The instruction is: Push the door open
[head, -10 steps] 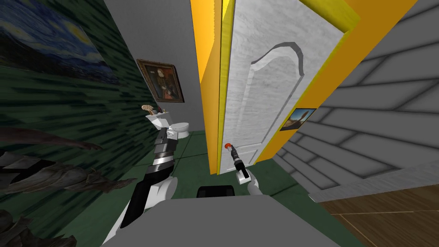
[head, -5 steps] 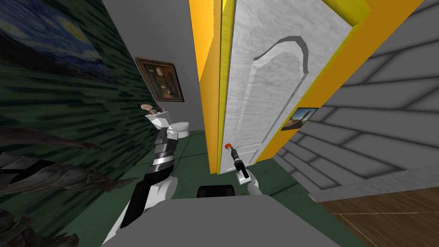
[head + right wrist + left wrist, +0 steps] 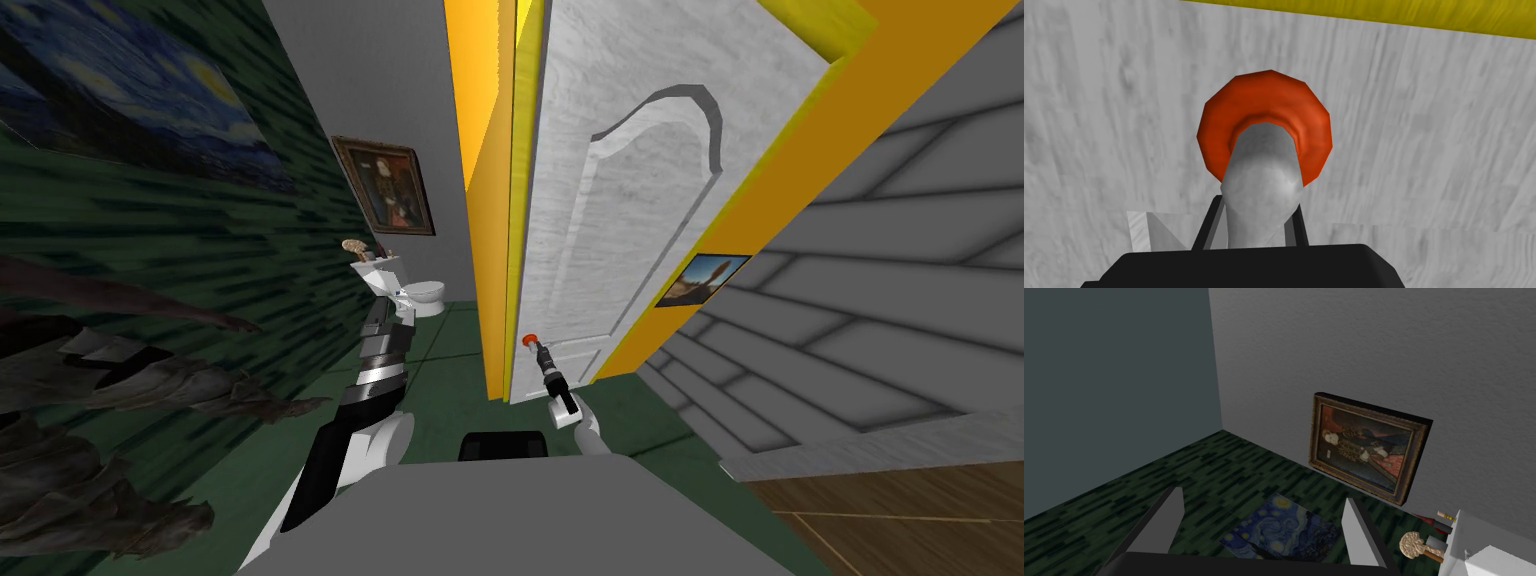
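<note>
Right gripper (image 3: pixel 1254 212) clamped on grey handle (image 3: pixel 1263 175), fingers pressing its sides. Handle juts from orange-red rosette (image 3: pixel 1264 100) near edge of white door (image 3: pixel 620 200), beside yellow frame (image 3: pixel 490 150). Left gripper (image 3: pixel 1263 498) raised by green wall (image 3: pixel 200 260), fingers spread wide, holding nothing.

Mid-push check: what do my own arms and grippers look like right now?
Left arm: white shell by the shoulder, then a black section and banded silver-and-dark rings. Right arm: white, ending in a slim dark wrist. The left gripper and right gripper are each a black box with two thin, light grey, blade-like jaws.
</note>
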You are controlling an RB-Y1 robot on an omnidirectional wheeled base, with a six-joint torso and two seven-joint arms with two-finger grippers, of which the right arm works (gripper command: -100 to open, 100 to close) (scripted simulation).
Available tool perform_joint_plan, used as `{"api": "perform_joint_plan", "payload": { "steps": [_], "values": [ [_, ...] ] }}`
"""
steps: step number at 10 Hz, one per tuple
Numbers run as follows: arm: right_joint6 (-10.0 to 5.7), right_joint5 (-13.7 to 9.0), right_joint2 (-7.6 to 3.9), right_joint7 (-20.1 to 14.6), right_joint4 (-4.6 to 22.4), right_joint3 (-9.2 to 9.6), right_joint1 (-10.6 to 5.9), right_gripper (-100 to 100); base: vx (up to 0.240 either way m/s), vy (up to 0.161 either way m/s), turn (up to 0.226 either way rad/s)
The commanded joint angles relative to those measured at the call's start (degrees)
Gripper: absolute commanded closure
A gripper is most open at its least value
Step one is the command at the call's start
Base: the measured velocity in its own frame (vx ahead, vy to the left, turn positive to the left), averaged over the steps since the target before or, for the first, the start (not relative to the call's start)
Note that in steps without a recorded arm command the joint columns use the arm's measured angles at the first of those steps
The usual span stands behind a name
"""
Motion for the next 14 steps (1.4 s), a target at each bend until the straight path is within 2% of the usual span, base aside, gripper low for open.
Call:
{"api": "perform_joint_plan", "payload": {
  "steps": [1,8,14],
  "values": [
    [-0.57,0.2,-0.28,-0.1,1.4,-0.45,-0.9,100,-0.147,-0.202,0.104],
    [-3.36,2.2,1.13,-0.7,10.2,-0.59,-7.25,100,-0.169,-0.172,0.143],
    [-4.98,3.4,2.21,-1.2,15.3,-0.68,-10.96,100,-0.123,-0.12,0.097]
  ]
}}
